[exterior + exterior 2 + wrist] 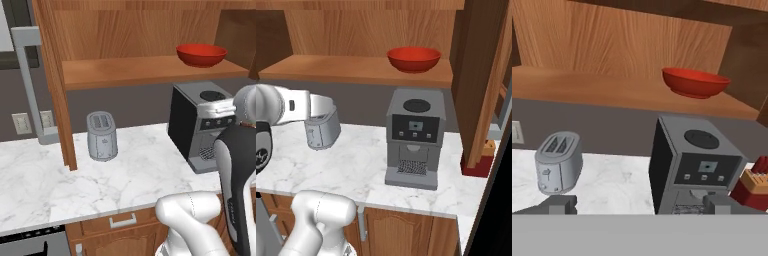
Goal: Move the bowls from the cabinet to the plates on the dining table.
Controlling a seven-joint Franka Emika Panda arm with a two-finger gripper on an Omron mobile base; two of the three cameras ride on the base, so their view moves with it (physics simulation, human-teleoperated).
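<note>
Much of this rendered kitchen is cut off or blocked. In the left base view the white arm (235,165) rises at the lower right and covers the right side of the coffee machine (197,122). In the right base view the arm crosses the left edge and hides the upper left of the toaster (323,131). The cabinet (150,70) shows as an open wooden shelf with a wood-grain back; its top is out of frame, and an opened door (55,85) stands edge-on at its left end. A red box with a tan top (755,187), at the counter's right end, is too small to identify.

One bowl (201,54) is in view: glossy red, shallow, round, with a darker inside. It sits upright on the cabinet shelf near the shelf's right end and front edge, directly above the coffee machine.

Below, the white grey-veined marble counter (100,185) carries the grey two-slot toaster toward its back left and the dark coffee machine toward its back right.

In the hand view the gripper (639,204) has its two dark fingertips (559,204) spread wide apart at the bottom, with nothing between them, well short of the bowl.
</note>
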